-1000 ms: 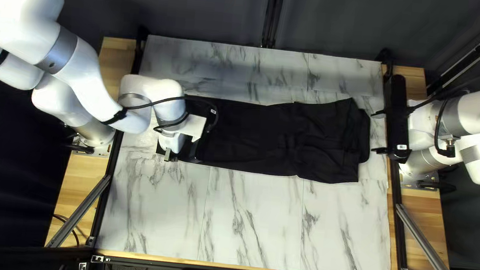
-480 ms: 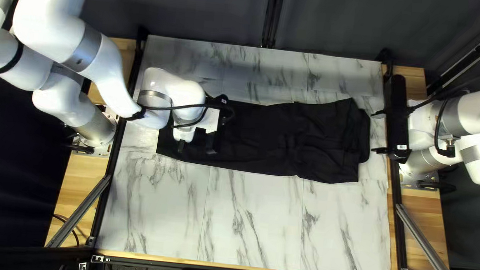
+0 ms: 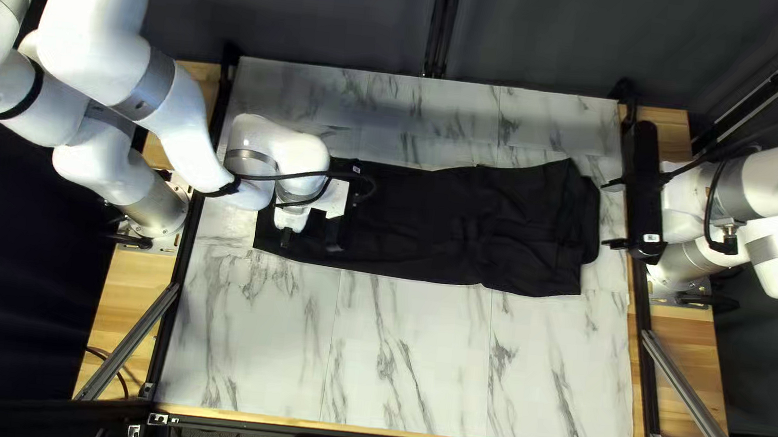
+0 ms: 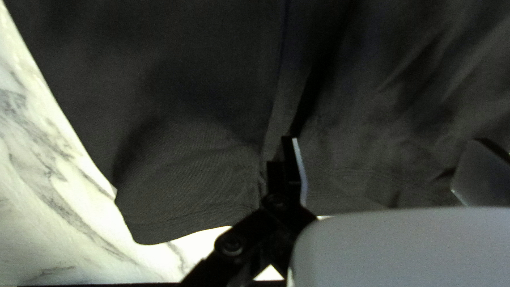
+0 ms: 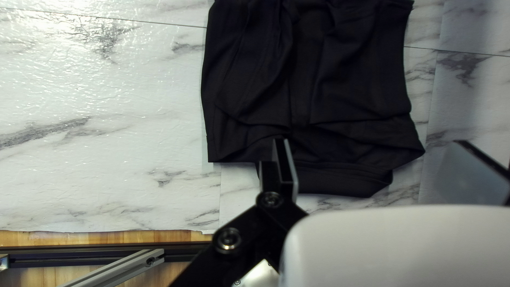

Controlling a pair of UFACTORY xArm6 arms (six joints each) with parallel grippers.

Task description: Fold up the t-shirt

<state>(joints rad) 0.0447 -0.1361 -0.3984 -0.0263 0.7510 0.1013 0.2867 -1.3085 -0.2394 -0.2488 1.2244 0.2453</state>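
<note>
T-shirt (image 3: 427, 222) lay in a long strip across the desk (image 3: 414, 354) — side folds looked done, end-to-end folding remained. Left pincer (image 4: 385, 154) was wide open over the hem (image 4: 186, 218), empty; right pincer (image 5: 372, 154), also wide open — empty, near the rumpled collar end.

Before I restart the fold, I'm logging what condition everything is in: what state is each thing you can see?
T-shirt, laid out as a long strip, creased at the end nearer the right gripper, not yet folded end to end
Left gripper, open, over the t-shirt's other end
Right gripper, open, holding nothing
Curtain, hanging behind the table
</note>
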